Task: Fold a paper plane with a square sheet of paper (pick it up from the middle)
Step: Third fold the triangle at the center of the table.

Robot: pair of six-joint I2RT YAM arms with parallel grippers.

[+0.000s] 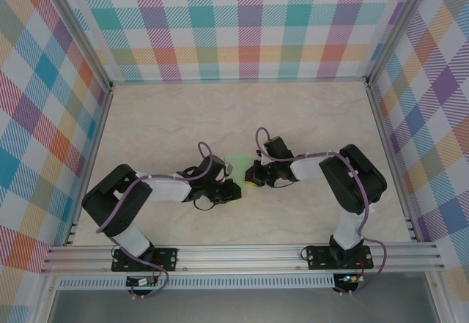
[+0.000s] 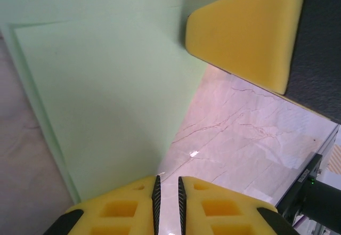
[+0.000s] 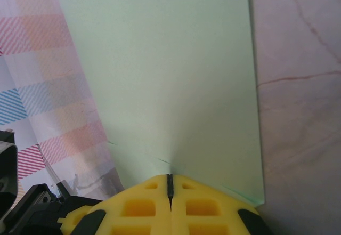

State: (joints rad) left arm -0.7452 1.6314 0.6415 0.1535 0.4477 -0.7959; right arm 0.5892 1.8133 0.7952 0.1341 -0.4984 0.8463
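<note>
Two yellow fingers of the right gripper [image 3: 170, 180] are pressed tight together, pinching an edge of the square sheet of paper [image 3: 165, 70]. Small wrinkles fan out from the pinch point. The left gripper [image 2: 168, 186] is barely ajar: a thin slit btwn its jaws w/ marble showing through and nothing visibly in it. The sheet's near corner ends right at its left fingertip; touching or not, can't tell. In the top view the two grippers face each other near the middle of the table [image 1: 183, 118], w/ the sheet btwn them, a little to the far side.

Progress, as a judgement: early. The sheet is in a grip and looks raised at the pinched edge, so pick-up seems done. The left wrist view shows a 2nd layer edge running just inside the sheet's left side, so prob. one fold is in or being set. No pointed nose, no wings, no dart shape, i.e. no paper plane yet. Left to do: most of the folding, incl. nose corners, wing folds and the centre crease.
</note>
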